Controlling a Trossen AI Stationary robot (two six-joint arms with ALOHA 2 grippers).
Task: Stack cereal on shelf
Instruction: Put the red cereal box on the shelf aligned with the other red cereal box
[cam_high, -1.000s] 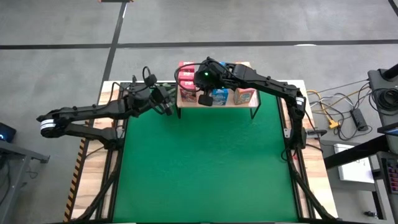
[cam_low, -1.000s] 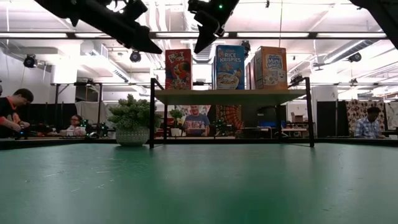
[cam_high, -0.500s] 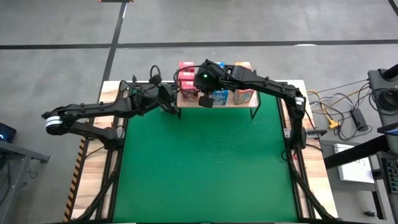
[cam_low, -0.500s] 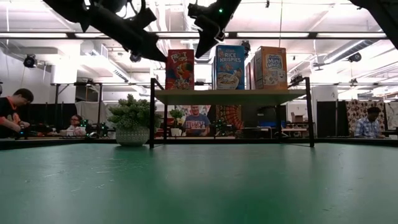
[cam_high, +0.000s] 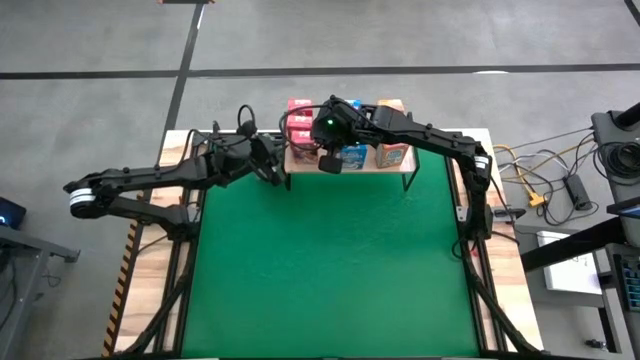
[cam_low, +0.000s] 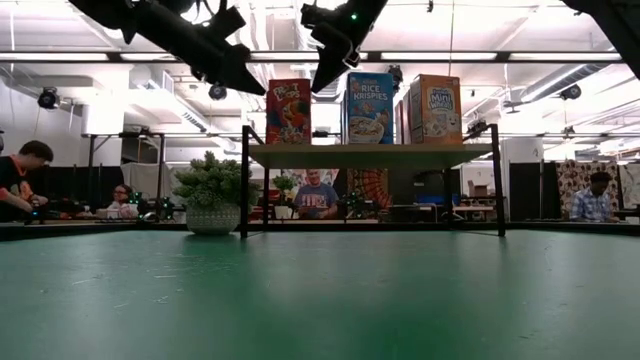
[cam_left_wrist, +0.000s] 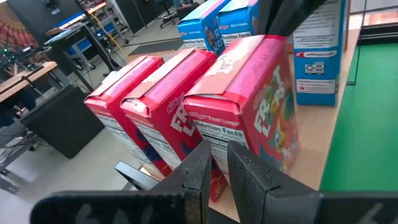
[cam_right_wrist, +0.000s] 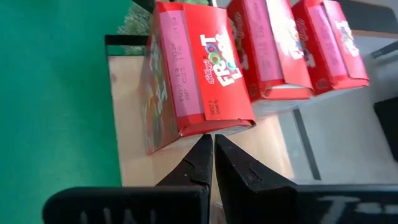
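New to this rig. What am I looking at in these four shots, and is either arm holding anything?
Two dark robot arms work at a table covered by a green mat. One shot looks straight down from above, one sits level with the tabletop, and two come from cameras on the arms' wrists.

At the far edge stands a wooden shelf carrying upright cereal boxes: pink-red, blue, orange. A potted green plant sits beside it.

The left end effector is by the shelf's left end, the right end effector above the gap between the pink-red and blue boxes. The wrist views show each pair of fingers nearly together near a pink-red box, gripping nothing.
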